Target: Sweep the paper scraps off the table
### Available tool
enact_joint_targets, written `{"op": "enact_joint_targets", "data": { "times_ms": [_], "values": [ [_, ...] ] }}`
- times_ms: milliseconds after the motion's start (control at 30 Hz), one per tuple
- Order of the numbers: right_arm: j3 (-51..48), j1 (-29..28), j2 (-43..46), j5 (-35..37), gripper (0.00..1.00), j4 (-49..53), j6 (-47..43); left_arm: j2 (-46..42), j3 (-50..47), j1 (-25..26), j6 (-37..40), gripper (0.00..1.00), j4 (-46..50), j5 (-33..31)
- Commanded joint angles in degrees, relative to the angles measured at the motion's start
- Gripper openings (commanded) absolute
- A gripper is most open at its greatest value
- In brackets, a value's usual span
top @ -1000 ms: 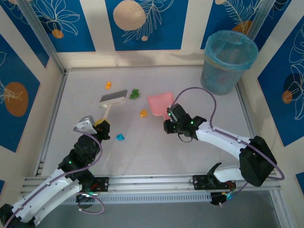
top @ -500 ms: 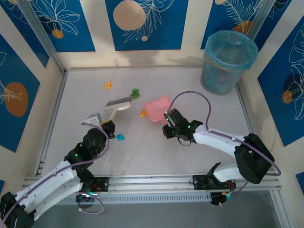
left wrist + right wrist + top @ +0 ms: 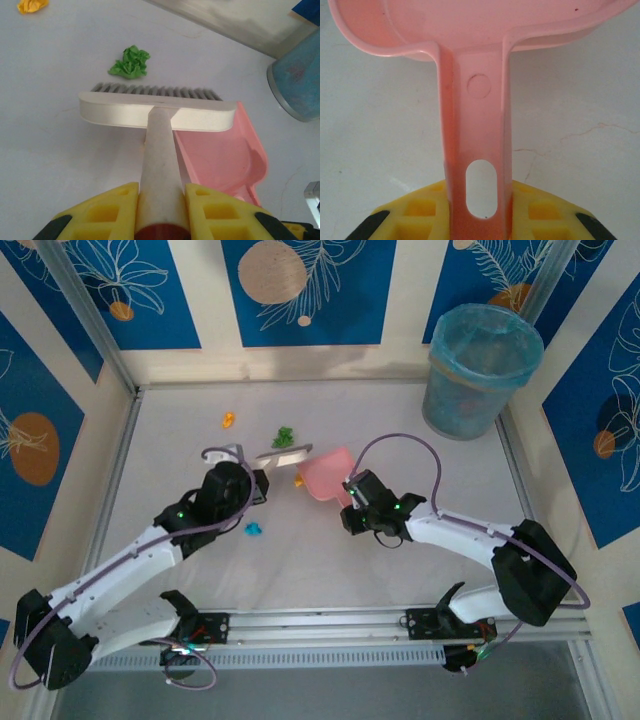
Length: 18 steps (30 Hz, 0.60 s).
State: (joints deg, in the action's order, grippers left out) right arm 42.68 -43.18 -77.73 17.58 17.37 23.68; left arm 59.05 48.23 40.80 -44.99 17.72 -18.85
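pink dustpan [image 3: 326, 474] — green scrap [image 3: 130, 63]

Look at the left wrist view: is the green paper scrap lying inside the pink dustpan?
No, the green paper scrap lies on the bare table beyond the bristles of the brush, outside the pink dustpan.

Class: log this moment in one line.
left gripper: shut on brush | right gripper: shut on dustpan | green paper scrap: beyond brush

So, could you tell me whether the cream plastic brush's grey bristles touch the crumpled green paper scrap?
Apart: left wrist view shows bare table between bristles and green scrap.
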Motion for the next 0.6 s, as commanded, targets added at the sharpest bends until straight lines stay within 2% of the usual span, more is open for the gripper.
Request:
{"op": "enact_joint_targets", "data": {
  "times_ms": [0,167,300,567],
  "values": [
    [0.0,-0.4,1.8,-2.1,0.00,0.1,-2.0,4.4,9.5,0.3,2.1,0.00,9.4,0.5],
    [0.8,-0.3,1.1,-2.8,0.00,1.4,-2.4,11.1,20.0,0.3,2.1,0.00,20.0,-2.0],
    [1.7,-0.4,1.5,-1.7,0.00,3.4,-2.1,11.0,19.8,0.3,1.8,0.00,17.7,-1.2],
    [3.0,-1.7,3.6,-6.9,0.00,6.2,-2.4,14.6,25.0,0.3,5.0,0.00,23.3,-1.0]
  ]
}}
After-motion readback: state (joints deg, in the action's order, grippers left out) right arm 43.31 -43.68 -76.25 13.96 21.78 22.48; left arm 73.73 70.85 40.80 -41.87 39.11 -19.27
